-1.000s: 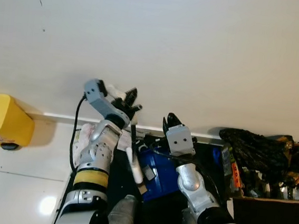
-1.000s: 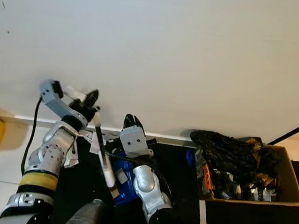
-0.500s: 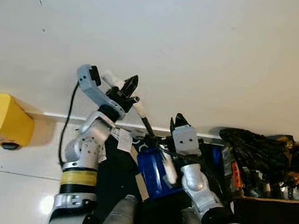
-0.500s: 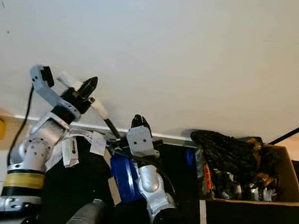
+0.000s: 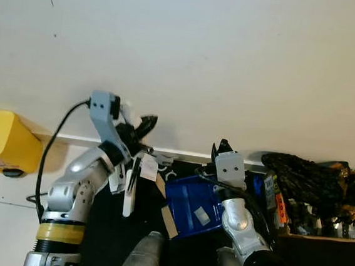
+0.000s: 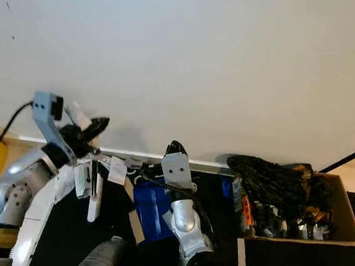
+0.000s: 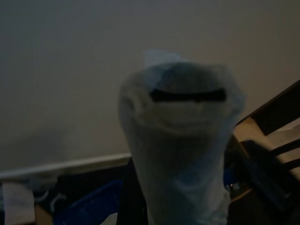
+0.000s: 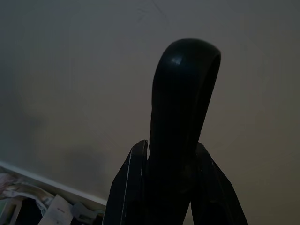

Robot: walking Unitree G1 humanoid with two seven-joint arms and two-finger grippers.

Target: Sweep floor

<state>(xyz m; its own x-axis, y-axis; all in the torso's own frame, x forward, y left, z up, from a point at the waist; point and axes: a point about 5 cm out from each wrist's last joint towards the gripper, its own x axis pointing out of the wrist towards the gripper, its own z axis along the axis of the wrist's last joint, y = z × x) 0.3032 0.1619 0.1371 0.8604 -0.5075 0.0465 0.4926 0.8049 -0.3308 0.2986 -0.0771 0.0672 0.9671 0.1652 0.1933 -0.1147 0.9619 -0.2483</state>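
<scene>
The left claw [image 5: 141, 128] is gripping a white-handled broom [image 5: 129, 194] by the pale wall, while the right claw [image 8: 174, 154] is clamping a blue plastic dustpan's [image 5: 196, 204] black looped handle [image 8: 185, 89].

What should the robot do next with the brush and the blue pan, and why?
Probably lower the brush in the left gripper toward the paper scraps beside the blue dustpan, which the right gripper holds by its handle, because those scraps lie unswept.

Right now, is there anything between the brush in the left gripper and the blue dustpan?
Yes: paper scraps lie on the floor beside the white brush held in the left gripper, between it and the blue dustpan. The right gripper holds the dustpan's black handle.
</scene>
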